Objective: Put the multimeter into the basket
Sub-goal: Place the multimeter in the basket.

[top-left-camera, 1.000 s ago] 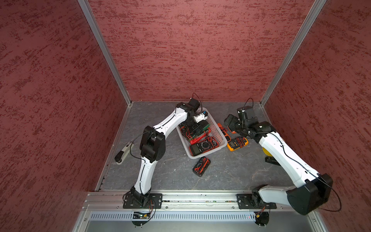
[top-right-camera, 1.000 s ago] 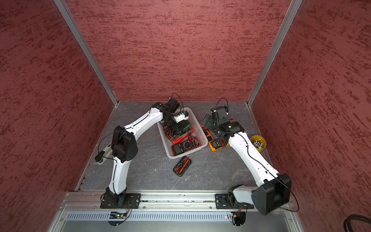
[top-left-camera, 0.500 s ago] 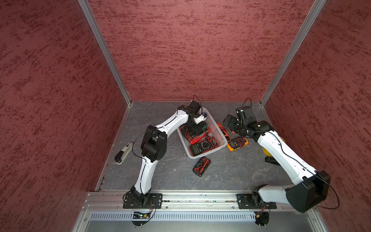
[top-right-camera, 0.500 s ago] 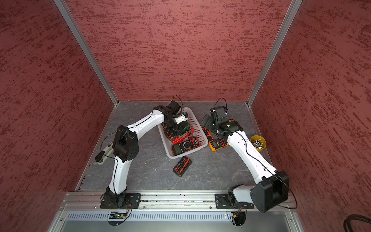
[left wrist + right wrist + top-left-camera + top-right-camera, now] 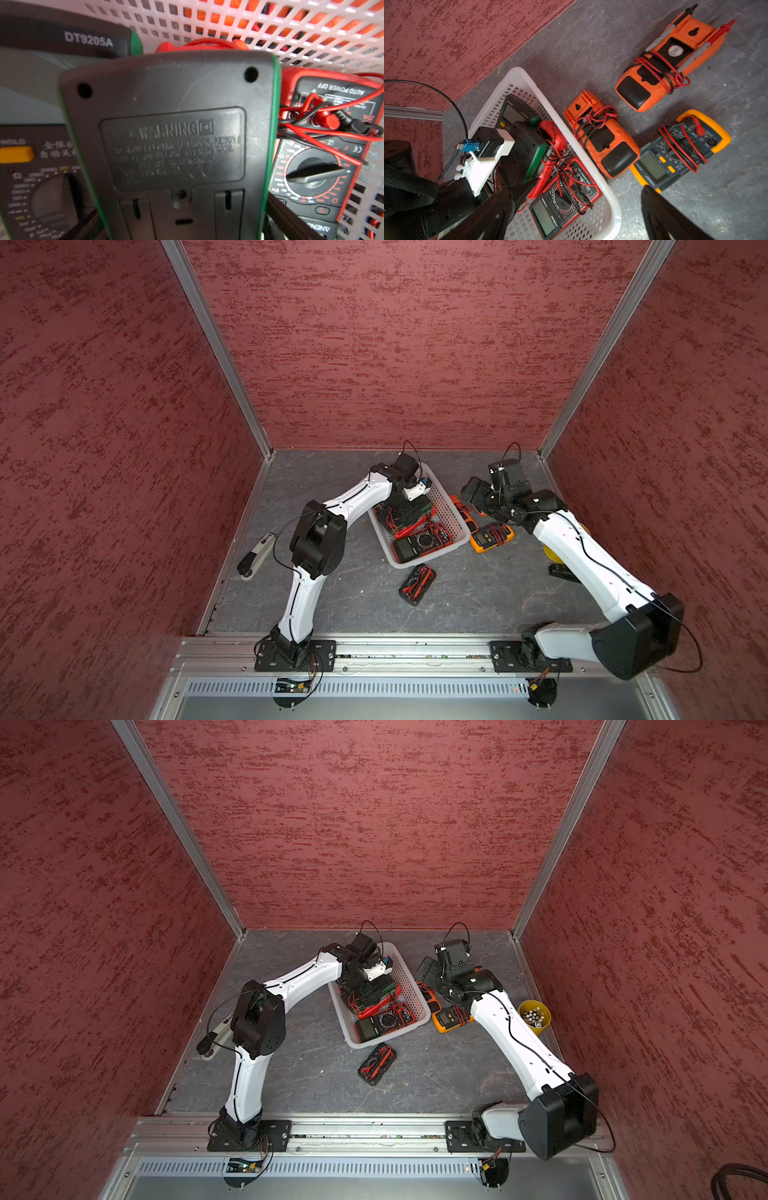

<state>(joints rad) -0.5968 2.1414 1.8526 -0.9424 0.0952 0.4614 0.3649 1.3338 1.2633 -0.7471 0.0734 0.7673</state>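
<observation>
The white perforated basket [image 5: 451, 506] [image 5: 409, 986] [image 5: 610, 193] stands mid-table and holds several multimeters. On top, back side up and tilted, lies a green-edged multimeter [image 5: 170, 116] [image 5: 529, 149] [image 5: 409, 510]. My left gripper [image 5: 191, 224] [image 5: 401, 506] reaches into the basket, open, one dark finger on each side of that meter. Under it are a DT9205A meter [image 5: 41, 83] and a red meter [image 5: 324, 166] [image 5: 560, 199]. My right gripper [image 5: 576, 188] [image 5: 473, 491] hangs open and holds nothing, to the right of the basket.
Right of the basket lie two orange meters [image 5: 602, 141] [image 5: 660, 68] and a yellow-edged one [image 5: 679, 149] [image 5: 490, 536]. A black meter [image 5: 417, 584] lies in front of the basket. A yellow cup [image 5: 535, 1016] sits at the right wall and a hand tool [image 5: 255, 556] at the left.
My left jaws have spread wider around the green-edged meter, which rests in the basket. The right arm has barely shifted.
</observation>
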